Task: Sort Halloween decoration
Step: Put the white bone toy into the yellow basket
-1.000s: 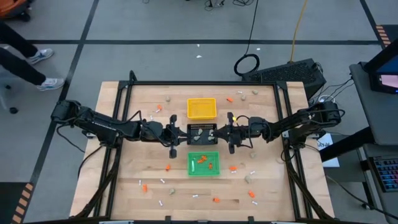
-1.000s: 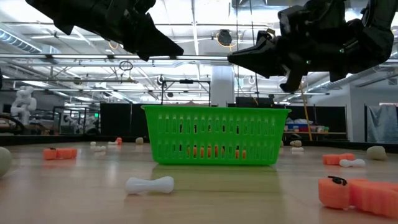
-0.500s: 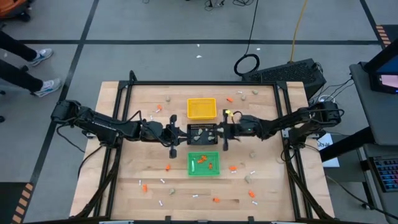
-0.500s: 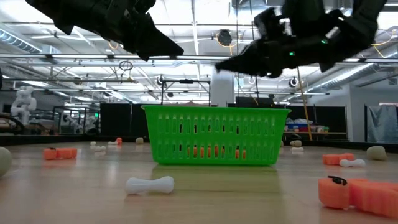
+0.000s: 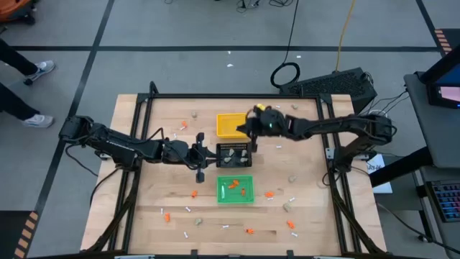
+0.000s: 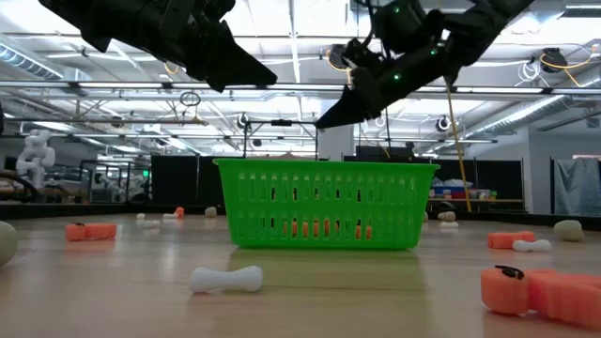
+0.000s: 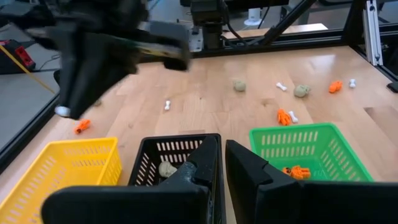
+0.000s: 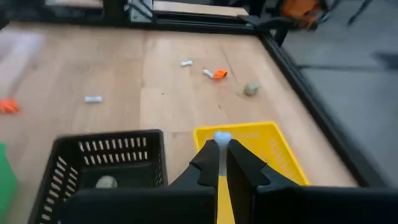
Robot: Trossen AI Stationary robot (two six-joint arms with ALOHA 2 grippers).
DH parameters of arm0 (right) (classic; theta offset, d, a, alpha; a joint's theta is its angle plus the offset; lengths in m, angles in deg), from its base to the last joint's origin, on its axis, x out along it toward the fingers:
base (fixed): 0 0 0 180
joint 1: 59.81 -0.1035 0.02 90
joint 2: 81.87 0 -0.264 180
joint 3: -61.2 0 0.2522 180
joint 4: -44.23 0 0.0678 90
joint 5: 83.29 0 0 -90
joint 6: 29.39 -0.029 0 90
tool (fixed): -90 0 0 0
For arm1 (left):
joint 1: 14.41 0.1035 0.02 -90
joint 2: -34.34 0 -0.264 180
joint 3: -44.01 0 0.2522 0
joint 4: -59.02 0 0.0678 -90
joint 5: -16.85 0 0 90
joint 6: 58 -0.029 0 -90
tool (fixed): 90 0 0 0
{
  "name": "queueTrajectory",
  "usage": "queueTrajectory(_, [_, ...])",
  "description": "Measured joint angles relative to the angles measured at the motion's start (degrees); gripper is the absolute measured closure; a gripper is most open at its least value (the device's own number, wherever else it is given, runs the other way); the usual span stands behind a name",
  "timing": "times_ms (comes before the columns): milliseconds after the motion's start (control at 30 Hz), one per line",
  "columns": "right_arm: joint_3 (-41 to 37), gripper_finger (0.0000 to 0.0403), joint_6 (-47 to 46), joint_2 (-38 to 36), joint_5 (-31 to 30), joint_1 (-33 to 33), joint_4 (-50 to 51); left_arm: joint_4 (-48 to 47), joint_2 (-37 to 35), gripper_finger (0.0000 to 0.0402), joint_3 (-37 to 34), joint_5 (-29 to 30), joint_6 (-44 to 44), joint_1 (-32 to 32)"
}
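The right hand (image 5: 250,128) is seen just right of the middle of the high view, at the right edge of the yellow tray (image 5: 231,124), and its fingers are pressed together on a small white bone-shaped stick (image 8: 221,137), whose round end is shown above the fingertips in the right wrist view, over the yellow tray (image 8: 261,149). The left hand (image 5: 214,154) is held at the left edge of the black tray (image 5: 235,154) in the centre of the frame, with its fingers nearly pressed together and nothing visible between them. Beige-grey lumps are seen inside the black tray (image 7: 171,152), and orange pieces (image 5: 244,191) and a white stick (image 5: 223,193) lie in the green tray (image 5: 235,189) just below it. More orange bits (image 5: 290,224), white sticks (image 5: 188,209) and beige lumps (image 5: 286,207) are scattered over the wooden surface (image 5: 151,208), mostly in the lower half of the frame and along the upper edge. A person's legs (image 5: 21,108) are visible on the floor at the upper left.
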Motion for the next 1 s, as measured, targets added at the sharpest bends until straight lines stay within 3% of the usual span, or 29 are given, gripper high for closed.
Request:
queueTrajectory(100, [0.9, 0.0403, -6.1, 0.5, 5.1, 4.2, 0.8, 0.0, 0.0, 0.0369, 0.0, 0.0, 0.0, 0.0])
queueTrajectory(300, [4.1, 0.0403, -9.5, 5.6, 7.5, 8.8, 4.6, 0.0, 0.0, 0.0369, 0.0, 0.0, 0.0, 0.0])
queueTrajectory(700, [23.7, 0.0403, -5.8, 22.0, 3.9, 9.7, 25.5, -0.3, 0.0, 0.0369, 0.0, -0.1, 0.0, 0.0])
queueTrajectory(1000, [29.1, 0.0403, -4.7, 25.8, 2.7, 10.1, 33.6, -1.6, 0.0, 0.0369, 0.0, -0.4, -0.1, 0.0])
